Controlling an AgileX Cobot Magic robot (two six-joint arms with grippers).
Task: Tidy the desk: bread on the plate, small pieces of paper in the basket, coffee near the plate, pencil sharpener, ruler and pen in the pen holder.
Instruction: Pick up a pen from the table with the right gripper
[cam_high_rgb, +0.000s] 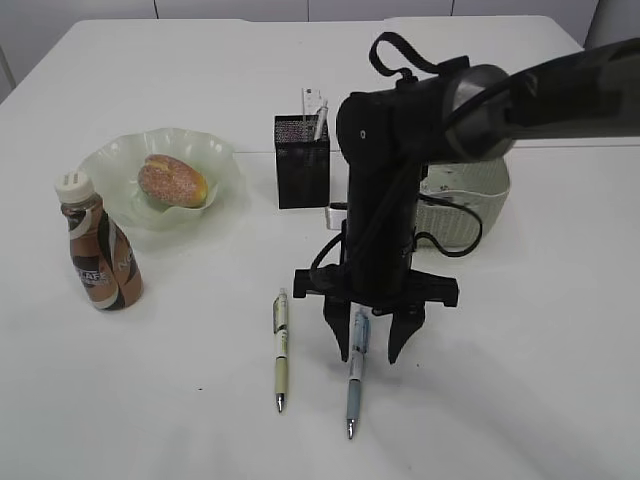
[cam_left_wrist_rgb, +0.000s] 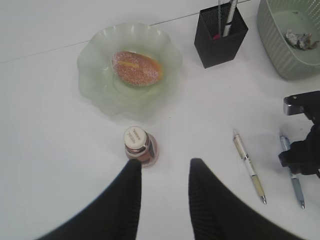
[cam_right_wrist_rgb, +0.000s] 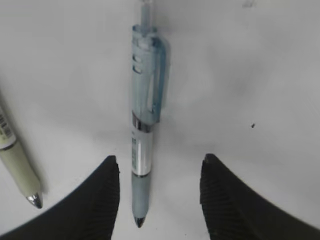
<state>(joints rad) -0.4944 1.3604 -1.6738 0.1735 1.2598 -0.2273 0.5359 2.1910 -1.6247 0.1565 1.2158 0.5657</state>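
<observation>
Blue pen flat on desk, between right gripper fingers, spread, not touching

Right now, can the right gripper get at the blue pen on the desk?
Probably yes. The right gripper is open and straddles the blue pen, with nothing between them. The green pen lies to one side, outside the jaws.

Right gripper points straight down, jaws apart; left gripper likewise parted.
</observation>
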